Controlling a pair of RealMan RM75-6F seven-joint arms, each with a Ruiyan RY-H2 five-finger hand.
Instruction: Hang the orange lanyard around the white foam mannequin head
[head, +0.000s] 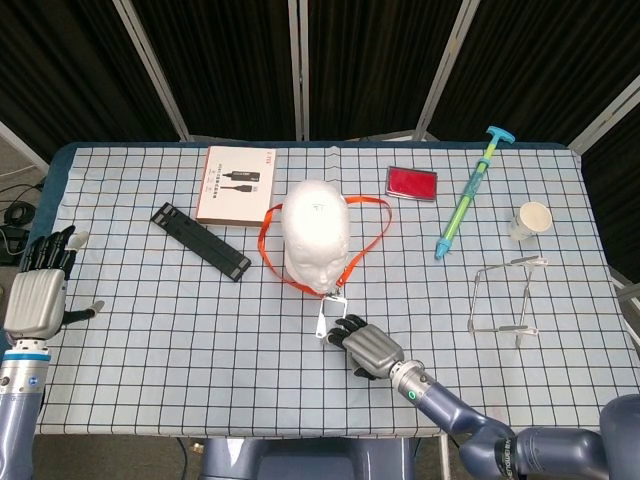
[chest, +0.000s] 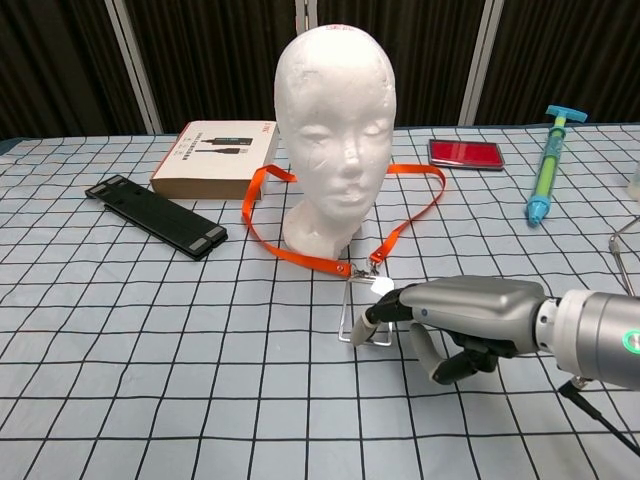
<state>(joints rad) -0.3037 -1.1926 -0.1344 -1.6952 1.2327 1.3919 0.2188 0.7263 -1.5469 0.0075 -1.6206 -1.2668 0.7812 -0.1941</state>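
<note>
The white foam mannequin head (head: 316, 235) (chest: 335, 130) stands upright mid-table. The orange lanyard (head: 268, 240) (chest: 290, 250) lies flat on the cloth, looped around the head's base and meeting in a V in front of it. At the V's tip a metal clip joins a clear badge holder (head: 331, 320) (chest: 358, 318). My right hand (head: 368, 347) (chest: 470, 315) lies low on the table just in front and presses a fingertip on the badge holder's near edge. My left hand (head: 38, 290) hovers at the far left table edge, fingers spread and empty; the chest view does not show it.
To the left of the head lie a tan box (head: 237, 185) (chest: 215, 158) and a black strip (head: 200, 241) (chest: 155, 228). To the right are a red case (head: 411, 182), a green-blue syringe (head: 465, 200) (chest: 547, 165), a paper cup (head: 531, 220) and a clear acrylic stand (head: 505, 298).
</note>
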